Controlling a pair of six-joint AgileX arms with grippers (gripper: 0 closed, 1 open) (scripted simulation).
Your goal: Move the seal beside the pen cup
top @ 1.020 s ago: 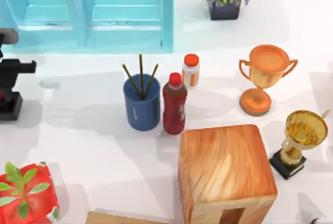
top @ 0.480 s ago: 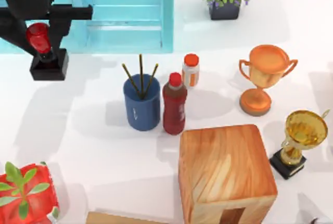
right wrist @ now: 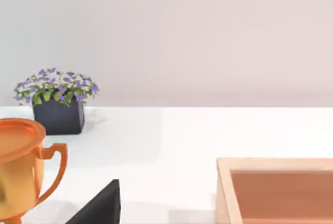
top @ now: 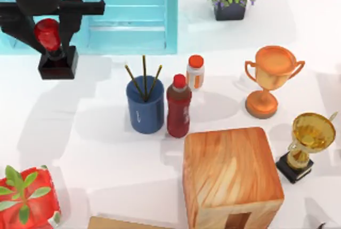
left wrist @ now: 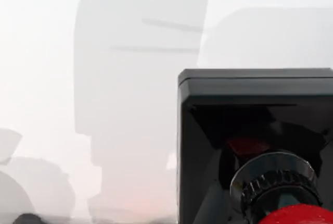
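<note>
The seal [top: 56, 63], a black square block with a glossy red knob, hangs above the table at the far left, in front of the cyan cabinet. My left gripper [top: 48, 33] is shut on its red knob from above. In the left wrist view the seal's black base [left wrist: 255, 130] sits close below the camera over bare white table. The pen cup [top: 145, 111], dark blue with three thin pens, stands near the table's middle, well to the right of the seal and nearer the front.
A dark-red bottle [top: 178, 107] touches the cup's right side, with a small white bottle [top: 195, 73] behind it. A wooden block [top: 232, 178], an orange trophy [top: 269, 77] and a gold trophy [top: 306, 144] fill the right. A cyan cabinet [top: 128, 10] stands behind; a red plant pot [top: 24, 199] sits front left.
The left gripper took the seal from the table's far left edge, raised it, and carried it toward the back and right; over the last half second it drifted slightly right.
</note>
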